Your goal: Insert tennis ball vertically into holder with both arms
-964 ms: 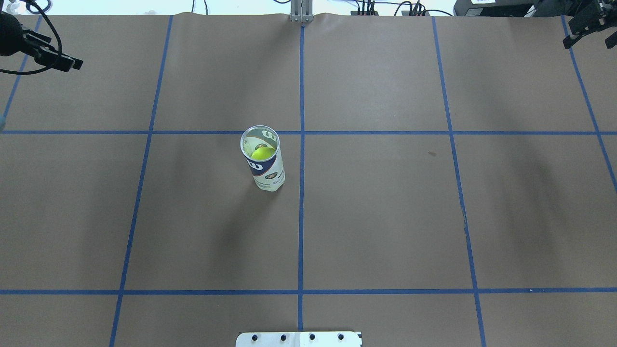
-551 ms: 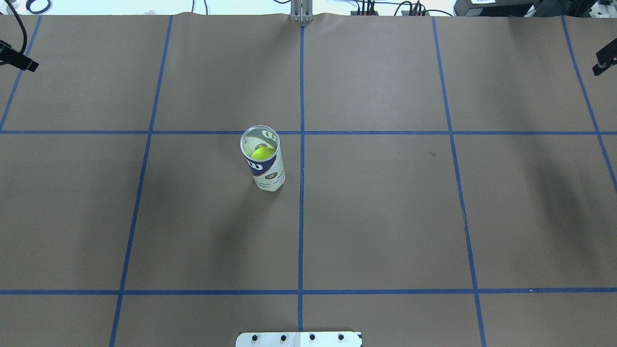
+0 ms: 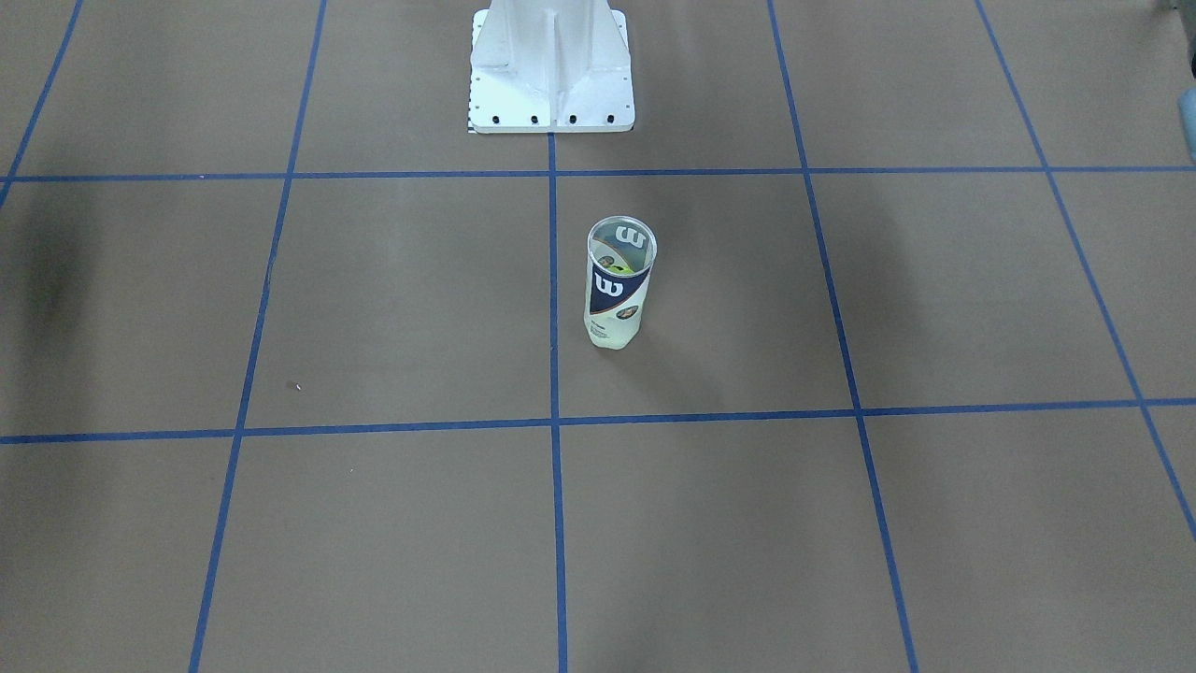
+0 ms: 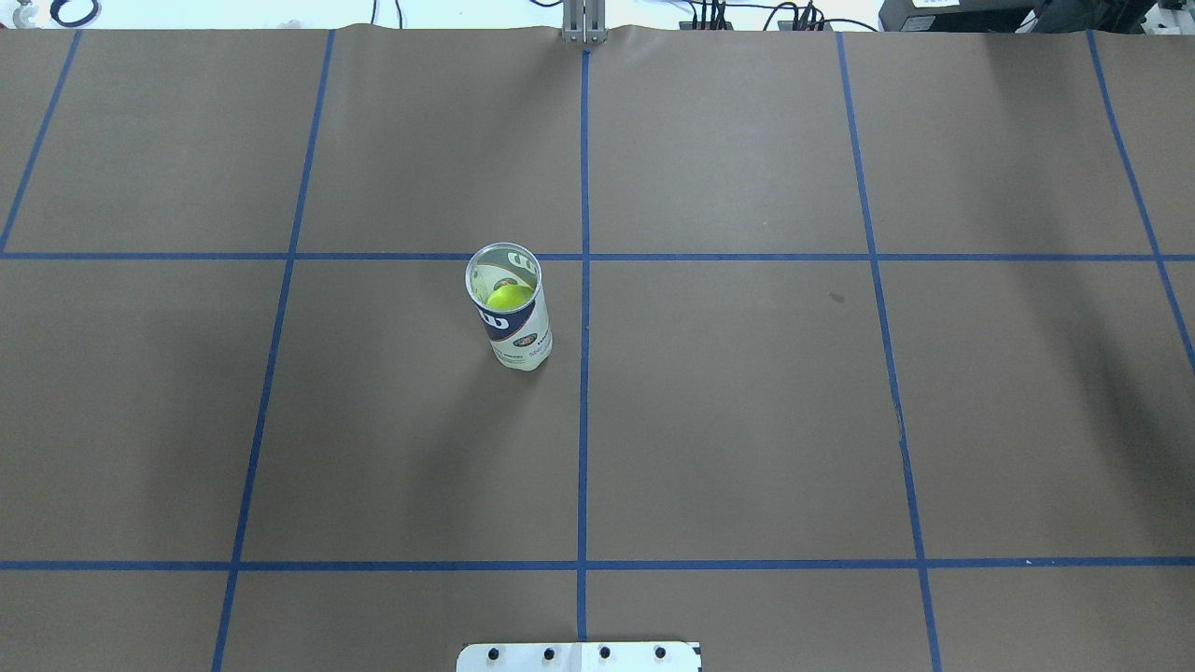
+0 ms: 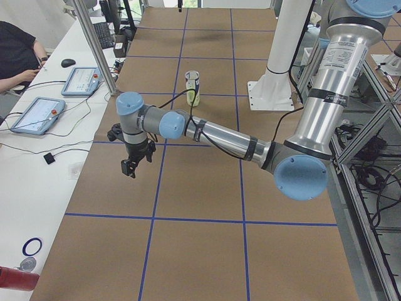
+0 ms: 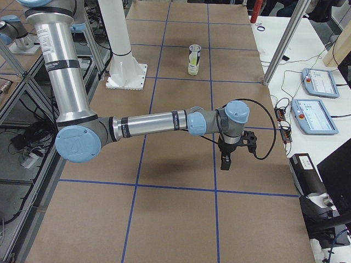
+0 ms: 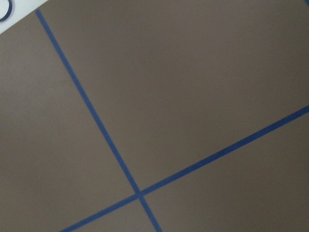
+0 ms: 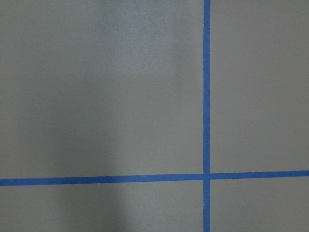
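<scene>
The holder (image 4: 515,327), a clear can with a white and navy label, stands upright near the table's middle. It also shows in the front view (image 3: 617,290) and both side views (image 5: 193,88) (image 6: 193,59). The yellow-green tennis ball (image 4: 510,297) sits inside it. My left gripper (image 5: 135,164) hangs over the table's left end, far from the holder. My right gripper (image 6: 225,161) hangs over the right end, also far off. Both show only in the side views, and both are open. The wrist views show mostly brown paper and blue tape.
The white pedestal base (image 3: 551,65) stands at the robot's side of the table. Blue tape lines form a grid on the brown paper. Beyond the table's side opposite the robot are metal posts (image 5: 94,44), tablets (image 6: 319,116) and a seated operator (image 5: 19,56).
Both grippers have moved outward from the overhead view's top corners and have left that view. The holder and ball have not moved.
</scene>
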### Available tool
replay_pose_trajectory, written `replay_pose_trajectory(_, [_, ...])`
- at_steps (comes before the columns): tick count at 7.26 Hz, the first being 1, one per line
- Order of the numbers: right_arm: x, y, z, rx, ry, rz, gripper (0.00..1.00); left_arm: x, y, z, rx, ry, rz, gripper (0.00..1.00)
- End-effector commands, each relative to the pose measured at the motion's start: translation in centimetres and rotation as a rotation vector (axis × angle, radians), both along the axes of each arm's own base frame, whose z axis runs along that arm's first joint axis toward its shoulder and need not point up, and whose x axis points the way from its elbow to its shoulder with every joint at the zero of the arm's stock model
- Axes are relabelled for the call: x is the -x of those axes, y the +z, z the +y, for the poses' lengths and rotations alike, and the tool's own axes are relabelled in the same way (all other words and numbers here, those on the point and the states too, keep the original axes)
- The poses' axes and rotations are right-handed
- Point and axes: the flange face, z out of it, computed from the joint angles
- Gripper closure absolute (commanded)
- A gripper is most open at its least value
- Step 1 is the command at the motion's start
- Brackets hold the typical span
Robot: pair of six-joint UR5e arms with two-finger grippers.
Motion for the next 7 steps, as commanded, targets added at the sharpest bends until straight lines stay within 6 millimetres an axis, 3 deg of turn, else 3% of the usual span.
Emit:
replay_pose_trajectory(1, [-3.4,3.2,2.4,-0.036,-0.06,-0.052,0.01,2.9,4.9,1.3,0.079,-0.032,-0.007,0.0])
replay_pose_trajectory(4, [-5.8,8.4,7.4,-0.002,-0.08,-0.08,0.01,4.8,4.6,1.7,0.114,-0.072,0.076,0.0])
replay_pose_trajectory(7, [-7.6,9.6,9.3,0.021,-0.039,-0.13,0.01,6.2,5.0,3.3,0.199,-0.111,0.156,0.0])
